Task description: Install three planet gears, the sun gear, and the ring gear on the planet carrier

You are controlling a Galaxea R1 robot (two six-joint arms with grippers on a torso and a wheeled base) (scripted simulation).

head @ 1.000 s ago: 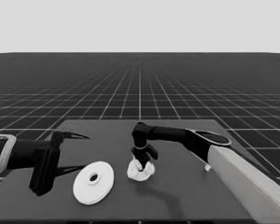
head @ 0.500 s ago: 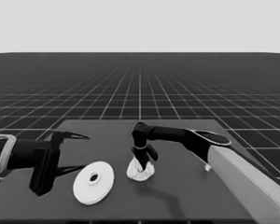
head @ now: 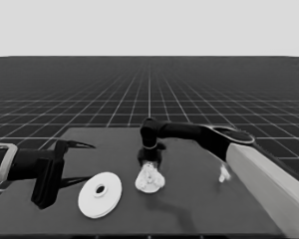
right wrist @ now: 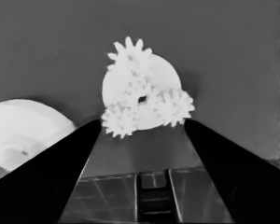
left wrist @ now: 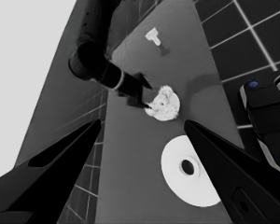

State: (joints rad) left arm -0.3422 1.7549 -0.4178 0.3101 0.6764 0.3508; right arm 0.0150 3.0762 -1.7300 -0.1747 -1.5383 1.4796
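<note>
- 3 planet gears (right wrist: 144,100) are sitting on the smaller round part (head: 149,179) at mid-counter; a 4th gear at the centre looks to be meshing with them in the right wrist view, but it is hard to tell apart from the others.
- Right pincer (head: 149,162) is hovering directly above that stack, fingers spread apart and grasping nothing, with the gears lying between and just past its tips.
- Larger round part (head: 100,194) is lying flat on the counter (head: 199,199), just beside the stack and towards the left arm, apart from it, centre hole facing up.
- Left pincer (head: 72,164) is waiting over the counter's left end, fingers released, holding nothing; the larger round part is lying just below and beside its tips.
- Thin white piece (head: 224,173) is sitting well apart, over by the right arm.
- Judgement: gears look seated, so the larger round part is coming next. It is lying flat with no long axis, off to the left of the right pincer; the left pincer is nearer to it, though the right arm is the one working.
</note>
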